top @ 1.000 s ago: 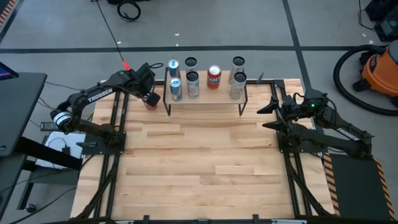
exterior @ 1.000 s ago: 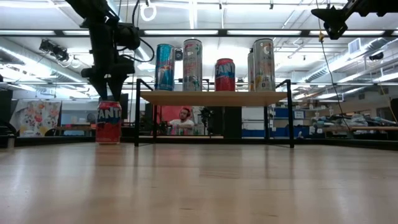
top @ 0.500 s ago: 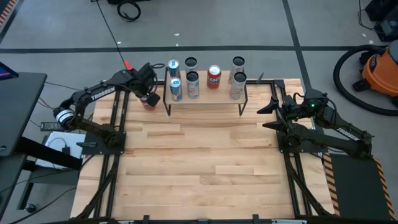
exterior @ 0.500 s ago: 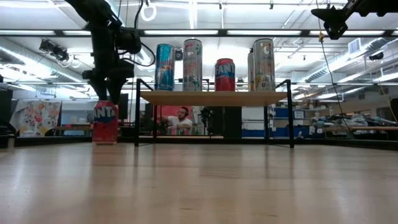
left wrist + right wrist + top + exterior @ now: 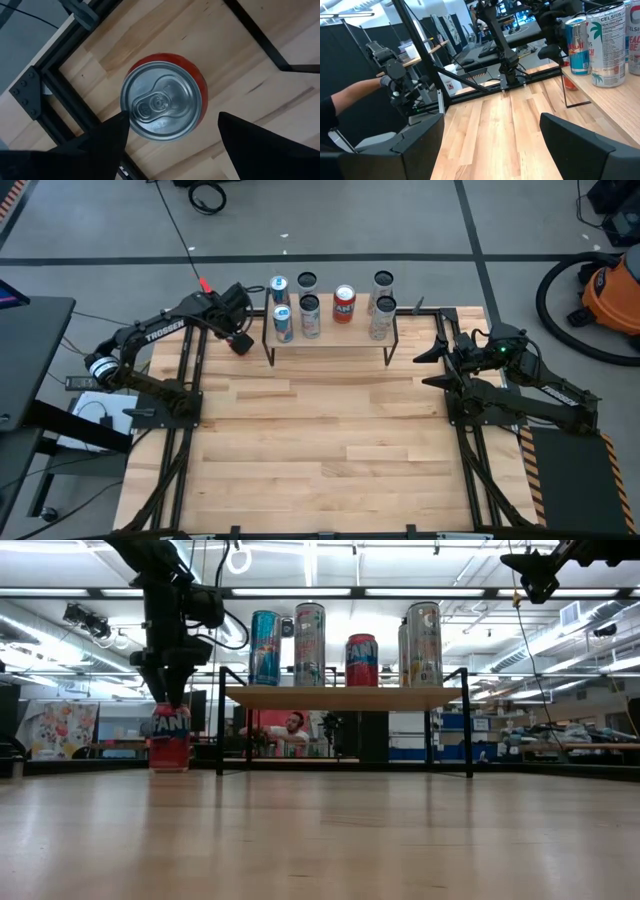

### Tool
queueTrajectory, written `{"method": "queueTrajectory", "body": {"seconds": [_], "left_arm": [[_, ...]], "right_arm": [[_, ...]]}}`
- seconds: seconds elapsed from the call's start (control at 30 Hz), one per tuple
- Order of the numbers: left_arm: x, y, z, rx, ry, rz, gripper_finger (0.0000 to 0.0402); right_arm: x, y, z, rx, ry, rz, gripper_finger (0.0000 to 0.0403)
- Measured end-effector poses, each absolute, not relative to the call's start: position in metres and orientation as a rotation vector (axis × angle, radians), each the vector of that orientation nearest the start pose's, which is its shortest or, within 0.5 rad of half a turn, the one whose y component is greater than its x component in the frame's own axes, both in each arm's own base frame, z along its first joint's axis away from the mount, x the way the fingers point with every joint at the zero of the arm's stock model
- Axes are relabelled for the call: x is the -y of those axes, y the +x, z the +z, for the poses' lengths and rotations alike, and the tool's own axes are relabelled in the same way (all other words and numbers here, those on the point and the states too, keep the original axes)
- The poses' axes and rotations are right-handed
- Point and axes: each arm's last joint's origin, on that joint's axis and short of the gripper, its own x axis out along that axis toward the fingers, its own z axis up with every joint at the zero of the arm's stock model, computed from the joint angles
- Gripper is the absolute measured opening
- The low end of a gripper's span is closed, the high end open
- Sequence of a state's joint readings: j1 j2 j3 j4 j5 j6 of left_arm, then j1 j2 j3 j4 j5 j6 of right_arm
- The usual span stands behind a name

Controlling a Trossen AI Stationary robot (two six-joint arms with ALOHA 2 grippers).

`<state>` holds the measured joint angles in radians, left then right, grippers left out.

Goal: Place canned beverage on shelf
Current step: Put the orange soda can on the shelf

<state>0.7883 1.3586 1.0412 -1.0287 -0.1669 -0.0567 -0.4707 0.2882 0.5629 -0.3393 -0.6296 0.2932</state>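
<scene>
At the table's far left corner, seen from above, the left gripper (image 5: 240,340) hangs over a red can that it all but hides, just beside the left end of the shelf (image 5: 330,338). The shelf carries seven cans, among them a blue can (image 5: 283,323) at its left end and a red Fanta can (image 5: 344,304) near the middle. The right gripper (image 5: 432,365) waits at the table's right edge, off the shelf's right end, fingers spread wide and empty. An orange shop vacuum (image 5: 610,290) stands on the floor beyond.

From table height, the red can (image 5: 170,737) stands upright on the tabletop (image 5: 320,840), left of the shelf's black leg (image 5: 220,720). The left gripper's fingertips reach down to the can's top; whether they touch it I cannot tell. The shelf board sits higher than the can's top. A person (image 5: 293,730) shows in the room behind, under the shelf.

In the left wrist view, the silver lid of the red can (image 5: 161,100) lies between the two dark fingers (image 5: 100,145), which stand wide on either side of it, not clamped.

The right wrist view shows a Celsius can (image 5: 606,45) beside the blue one, and a person's arm (image 5: 350,97) at the side.
</scene>
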Motion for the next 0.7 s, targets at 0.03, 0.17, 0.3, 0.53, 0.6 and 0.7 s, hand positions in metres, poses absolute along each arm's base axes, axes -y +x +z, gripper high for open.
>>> {"method": "queueTrajectory", "body": {"seconds": [0.03, 0.17, 0.3, 0.53, 0.6, 0.7], "left_arm": [[-0.172, 0.164, 0.248, -1.303, -0.469, 0.842, 0.0314], [-0.172, 0.164, 0.248, -1.304, -0.461, 0.835, 0.0314], [-0.172, 0.164, 0.248, -1.311, -0.447, 0.843, 0.0314], [-0.172, 0.167, 0.259, -1.278, -0.433, 0.839, 0.0314], [-0.173, 0.167, 0.262, -1.267, -0.428, 0.844, 0.0314], [-0.173, 0.167, 0.262, -1.271, -0.420, 0.858, 0.0314]], "right_arm": [[0.020, 0.077, 0.297, -0.078, 0.327, 0.150, 0.0339], [0.020, 0.077, 0.297, -0.078, 0.327, 0.150, 0.0339], [0.020, 0.077, 0.297, -0.079, 0.328, 0.150, 0.0339], [0.020, 0.077, 0.297, -0.079, 0.328, 0.151, 0.0339], [0.020, 0.077, 0.297, -0.079, 0.323, 0.151, 0.0339], [0.020, 0.077, 0.296, -0.084, 0.325, 0.150, 0.0339]]}}
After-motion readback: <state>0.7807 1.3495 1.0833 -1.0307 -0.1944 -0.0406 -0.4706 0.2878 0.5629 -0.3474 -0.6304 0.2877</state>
